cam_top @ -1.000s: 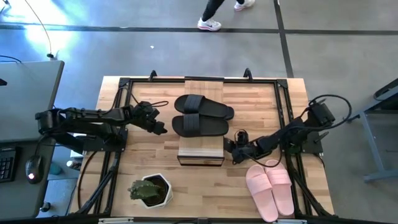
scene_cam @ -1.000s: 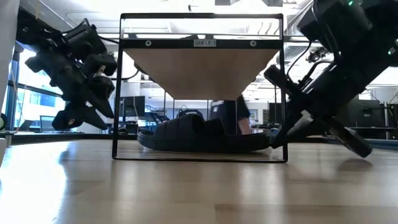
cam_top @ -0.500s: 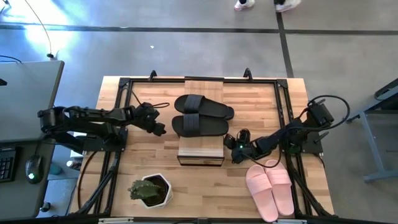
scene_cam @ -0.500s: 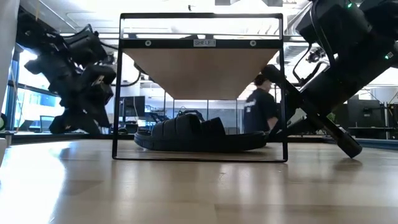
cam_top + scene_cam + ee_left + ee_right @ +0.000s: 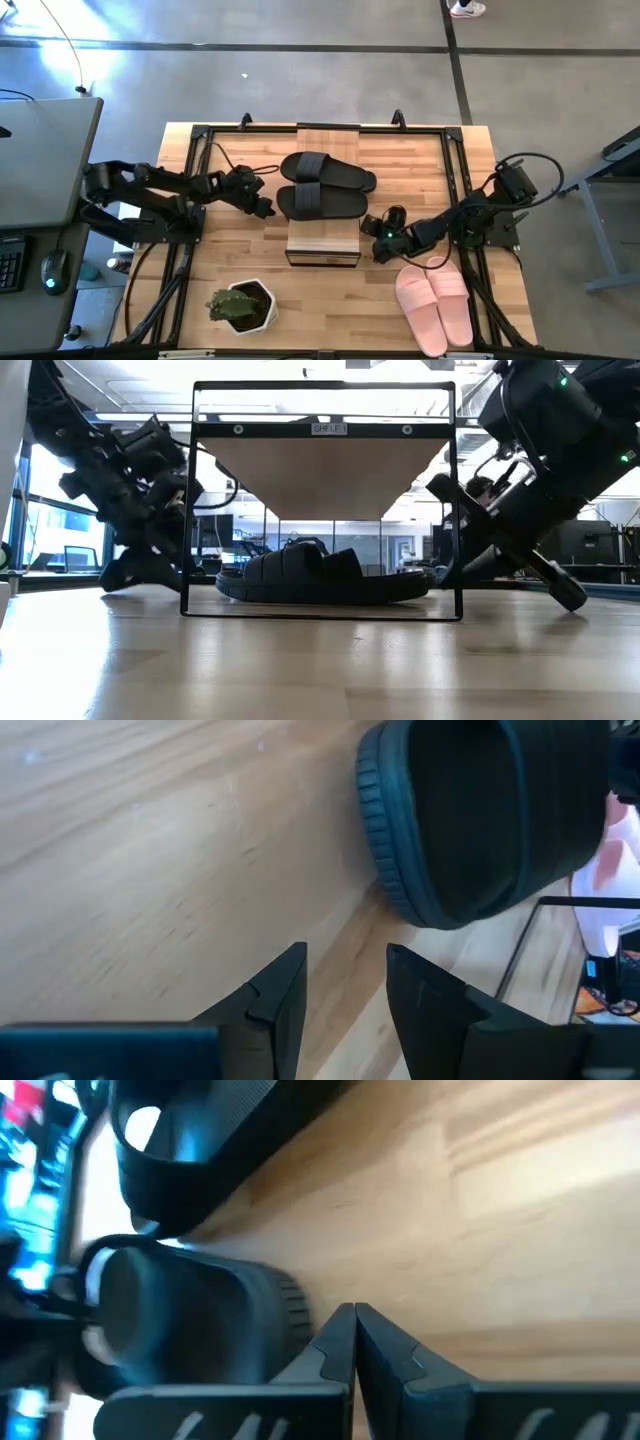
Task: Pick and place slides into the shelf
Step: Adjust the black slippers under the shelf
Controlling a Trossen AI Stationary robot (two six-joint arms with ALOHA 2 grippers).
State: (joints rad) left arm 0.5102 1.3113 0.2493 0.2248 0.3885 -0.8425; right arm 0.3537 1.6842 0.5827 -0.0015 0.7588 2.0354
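Observation:
The shelf stands mid-table, its wood plank carried in a thin black frame. Two black slides lie side by side across it, ends sticking out on both sides. In the low view they sit low inside the frame. My left gripper is open, low over the table just left of the nearer black slide's end, touching nothing. My right gripper is shut beside the shelf's right side, tips close to the tabletop. A pink pair of slides lies flat near it.
A potted green plant stands at the near left of the table. A black frame runs around the tabletop. Bare wood shows between the plant and the shelf. A person's shoe shows on the floor beyond the table.
My left gripper has sunk toward the tabletop and moved a little toward the nearer black slide's left end, with its fingers at the same gap. My right gripper has turned slightly at the wrist, moving a little toward the far side of the table and staying shut. The slides have not moved.

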